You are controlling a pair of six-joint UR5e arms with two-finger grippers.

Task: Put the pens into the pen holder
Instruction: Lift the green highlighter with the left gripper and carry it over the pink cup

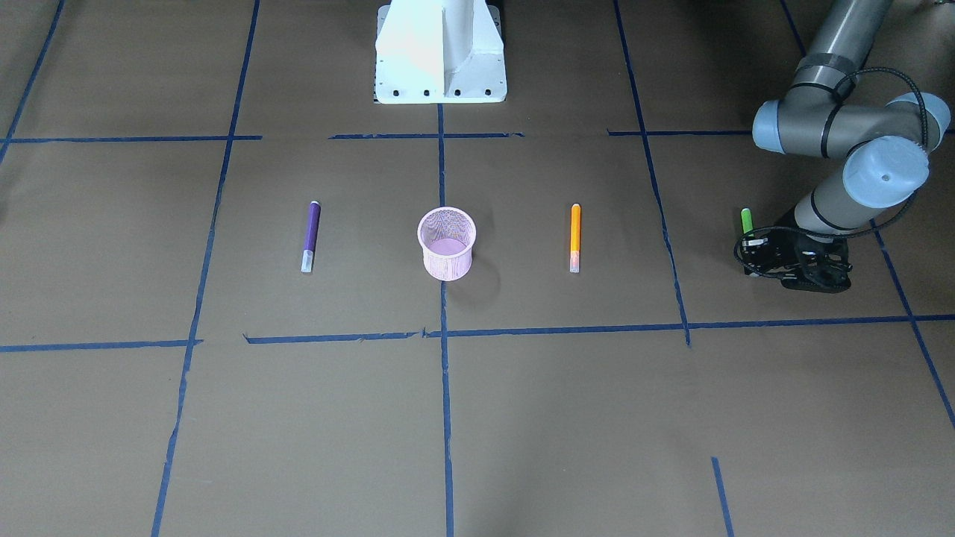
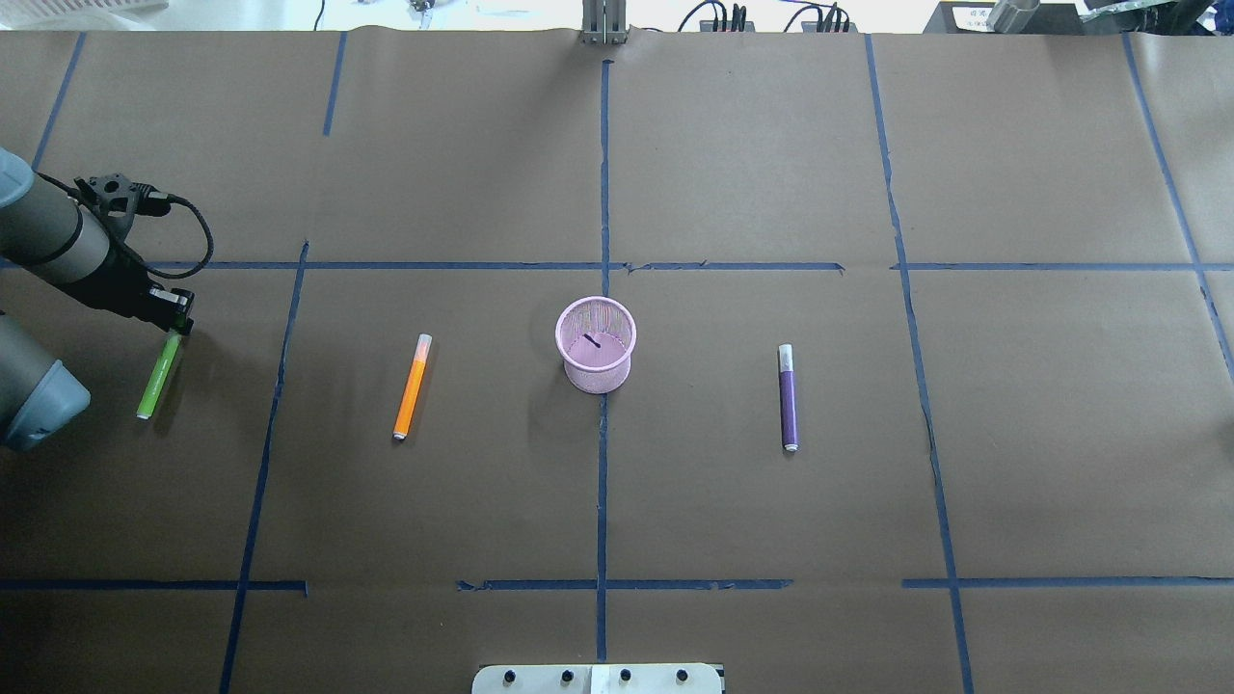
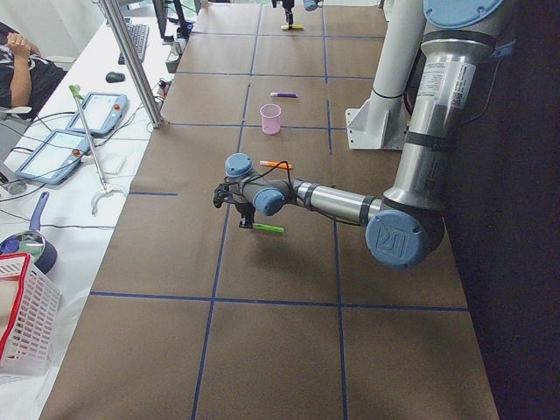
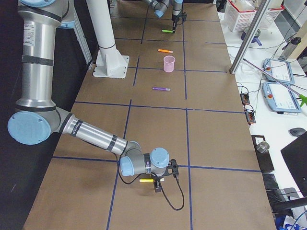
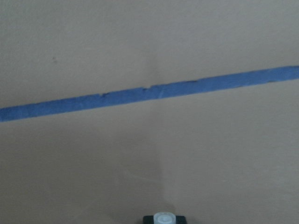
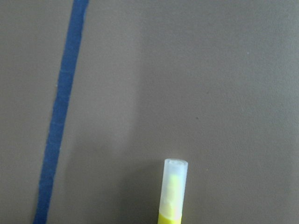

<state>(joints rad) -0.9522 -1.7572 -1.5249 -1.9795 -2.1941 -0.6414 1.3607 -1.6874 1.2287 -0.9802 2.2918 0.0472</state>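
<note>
The pink mesh pen holder (image 2: pixel 596 344) stands upright at the table's middle, also in the front view (image 1: pixel 446 244). The orange pen (image 2: pixel 412 387) lies to its left and the purple pen (image 2: pixel 788 397) to its right, both flat on the paper. My left gripper (image 2: pixel 176 323) is at the far left, shut on the cap end of the green pen (image 2: pixel 157 378); the cap (image 5: pixel 163 218) shows between dark pads in the left wrist view. My right gripper (image 4: pixel 156 184) is low over a yellow pen (image 6: pixel 174 191); it is open.
The table is covered in brown paper with a grid of blue tape lines (image 2: pixel 602 424). The robot's white base (image 1: pixel 440 52) stands behind the holder. A white basket (image 3: pixel 22 315), tablets and a seated person (image 3: pixel 22 66) are beside the table.
</note>
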